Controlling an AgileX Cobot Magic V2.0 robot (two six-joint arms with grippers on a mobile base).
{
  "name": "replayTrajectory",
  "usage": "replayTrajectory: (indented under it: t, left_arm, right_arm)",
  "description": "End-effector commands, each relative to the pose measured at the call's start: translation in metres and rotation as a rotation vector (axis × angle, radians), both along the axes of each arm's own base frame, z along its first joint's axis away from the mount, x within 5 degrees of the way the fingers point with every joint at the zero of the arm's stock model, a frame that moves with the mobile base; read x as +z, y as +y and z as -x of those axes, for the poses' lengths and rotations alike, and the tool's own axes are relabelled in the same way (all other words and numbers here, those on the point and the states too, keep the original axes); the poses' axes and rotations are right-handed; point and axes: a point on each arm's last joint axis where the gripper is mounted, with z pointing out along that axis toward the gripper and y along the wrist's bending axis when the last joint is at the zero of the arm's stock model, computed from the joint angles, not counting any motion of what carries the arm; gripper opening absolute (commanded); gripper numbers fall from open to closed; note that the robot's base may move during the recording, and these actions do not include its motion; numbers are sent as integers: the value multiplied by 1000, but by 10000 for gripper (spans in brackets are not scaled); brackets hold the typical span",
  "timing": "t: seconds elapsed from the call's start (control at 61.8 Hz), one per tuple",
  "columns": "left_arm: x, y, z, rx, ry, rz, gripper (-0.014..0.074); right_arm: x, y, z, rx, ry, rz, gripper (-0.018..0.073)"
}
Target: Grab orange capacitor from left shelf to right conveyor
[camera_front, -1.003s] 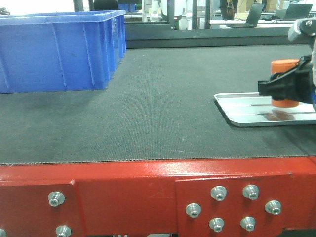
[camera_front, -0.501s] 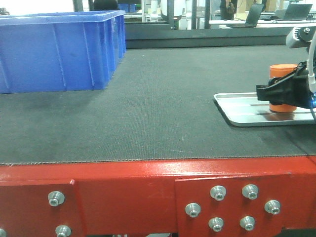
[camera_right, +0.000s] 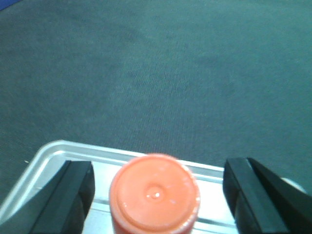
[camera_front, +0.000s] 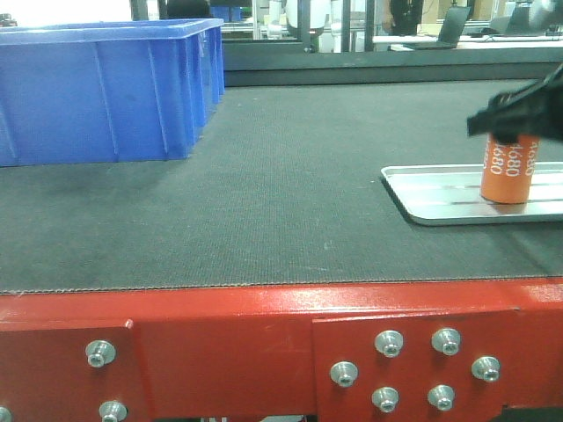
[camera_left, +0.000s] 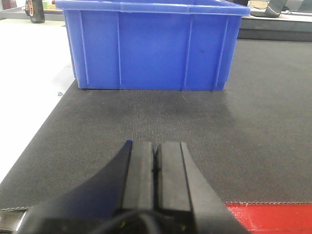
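The orange capacitor (camera_front: 508, 170) stands upright on the silver tray (camera_front: 431, 199), which lies on the conveyor belt (camera_front: 290, 185) near its right edge, so the placing looks done. The right gripper (camera_right: 157, 195) hangs just above it with jaws wide apart on either side of the cap, touching nothing, presumably so it can lift clear without tipping it. The left gripper (camera_left: 155, 168), jaws pressed together and empty, hovers idle over the belt's front left part, facing the blue bin (camera_left: 151, 46).

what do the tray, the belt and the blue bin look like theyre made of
Tray: bare silvery metal, likely aluminium, with a brushed sheen and reflections.
Belt: dark grey matte rubber or fabric, with a fine woven texture.
Blue bin: moulded plastic, smooth and slightly glossy, with ribbed walls.
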Motion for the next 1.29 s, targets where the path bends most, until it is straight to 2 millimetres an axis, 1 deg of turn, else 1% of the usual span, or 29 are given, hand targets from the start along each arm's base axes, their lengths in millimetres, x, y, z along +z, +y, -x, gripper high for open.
replayTrajectory:
  t: [0.0, 0.129, 0.226, 0.34, 0.404, 0.501, 0.615, 0.76, 0.841, 0.922, 1.003, 1.278]
  left_arm:
    - [10, 0, 1, 0, -97, 14, -127]
    - [10, 0, 1, 0, -97, 14, -127]
    - [10, 0, 1, 0, -97, 14, -127]
    - [10, 0, 1, 0, -97, 14, -127]
    - [10, 0, 1, 0, -97, 14, -127]
    - [10, 0, 1, 0, -97, 14, -127]
    - [10, 0, 1, 0, -97, 14, -127]
    - [10, 0, 1, 0, -97, 14, -127]
    - [10, 0, 1, 0, -97, 14, -127]
    - [10, 0, 1, 0, -97, 14, -127]
    - [10, 0, 1, 0, -97, 14, -127]
    - [10, 0, 1, 0, -97, 14, -127]
  right_arm:
    - [45, -3, 12, -13, -115, -17, 629]
    - [81, -6, 41, -45, -94, -53, 629]
    - [102, -8, 63, -67, -88, -78, 621]
    - [124, -10, 92, -95, -90, -126, 571]
    - [133, -12, 111, -114, -82, -155, 512]
    - [142, -14, 135, -133, -66, -160, 407]
    - [152, -16, 166, -151, -62, -158, 256]
    - [155, -19, 201, -174, -42, -158, 56]
    - [156, -20, 217, -183, -35, -159, 57]
    - [156, -21, 228, -189, -33, -160, 57]
    - [155, -21, 234, -193, -28, -160, 57]
    - [154, -22, 235, -196, -12, -159, 57]
